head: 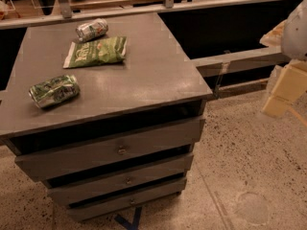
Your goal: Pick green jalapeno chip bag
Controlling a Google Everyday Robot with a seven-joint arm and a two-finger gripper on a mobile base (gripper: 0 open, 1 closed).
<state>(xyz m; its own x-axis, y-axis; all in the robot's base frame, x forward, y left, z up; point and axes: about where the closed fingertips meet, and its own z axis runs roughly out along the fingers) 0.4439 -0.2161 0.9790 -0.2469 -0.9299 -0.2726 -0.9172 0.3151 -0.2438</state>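
Chip bag (96, 51) lies flat on the grey bench (144, 75), toward 11 o'clock from the middle of the top. It is green and crinkled, with white lettering and a pale edge at its 9 o'clock end. Its long side runs roughly from 8 to 2 o'clock. Nothing rests on it and nothing grips it.

A crushed green-and-silver can (91, 29) lies on its side just beside the bag, at the bag's 12 o'clock, near the far edge of the bench. A second can (53, 91), also crushed and on its side, lies at the bag's 7 o'clock, apart from it and close to the bench's 9 o'clock edge.

The claw (283, 90) is at 3 o'clock of the bench, well apart from it and from the bag, out over the floor (249, 157) at the picture's right border. It shows as pale yellow blocks below a rounded white part of the arm (296, 28). Whether the claw is spread or pressed together cannot be told; it holds nothing that can be seen.

Under the bench top sit three drawers (110, 155), one below another, each with a small knob (121, 150) in the middle of its front. The floor is speckled, and a strip of blue tape (130, 219) lies on it at the foot of the bench, at 6 o'clock. A grey rail (158, 7) runs behind the bench at 12 o'clock.
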